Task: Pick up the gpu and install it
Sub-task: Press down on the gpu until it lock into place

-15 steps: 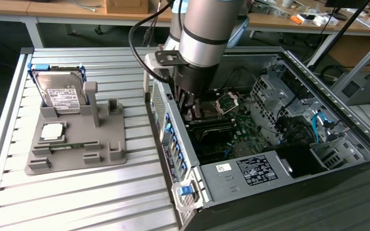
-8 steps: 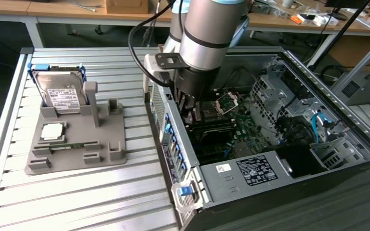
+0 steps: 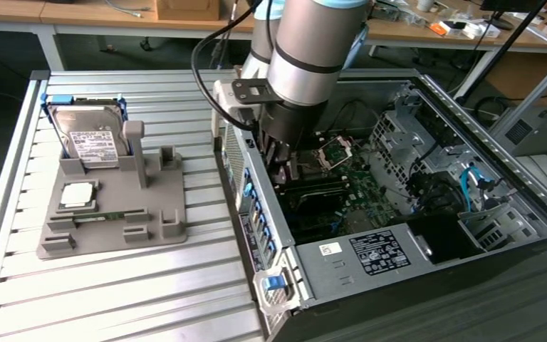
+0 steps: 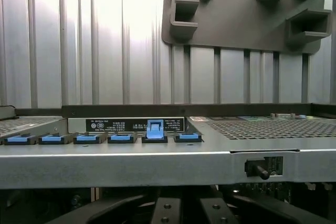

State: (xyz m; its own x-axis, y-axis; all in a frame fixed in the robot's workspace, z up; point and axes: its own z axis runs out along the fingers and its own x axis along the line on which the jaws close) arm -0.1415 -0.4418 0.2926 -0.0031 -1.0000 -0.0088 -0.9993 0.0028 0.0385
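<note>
Hand: the black two-fingered gripper [image 3: 285,171] reaches down inside the open silver computer case [image 3: 350,285]. I read it as closed right down. I cannot tell for sure what, if anything, is pinched.
Gpu: I cannot pick it out plainly. The dark upright shape under the wrist, over the green motherboard [image 3: 350,182], may be the card on edge, but that is only my judgement.
Fixture: the grey moulded parts holder [image 3: 112,235] on the ribbed metal table [image 3: 140,292] carries a silver hard drive with a white label [image 3: 88,139] and a small square silver chip [image 3: 77,194]. I see no fan card on it.
Wrist view: it looks over the case's rear rail and its row of blue plastic clips [image 4: 155,129]. One clip is raised above the rest.
Handling: I would expect a light, stiff and fragile card. I would hold the bare board edge or the end by the metal bracket. I would stay off the fan and the contact edge.
Risk: a thin card can tilt in a narrow pinch, so the push into the slot must be straight and gentle.
</note>
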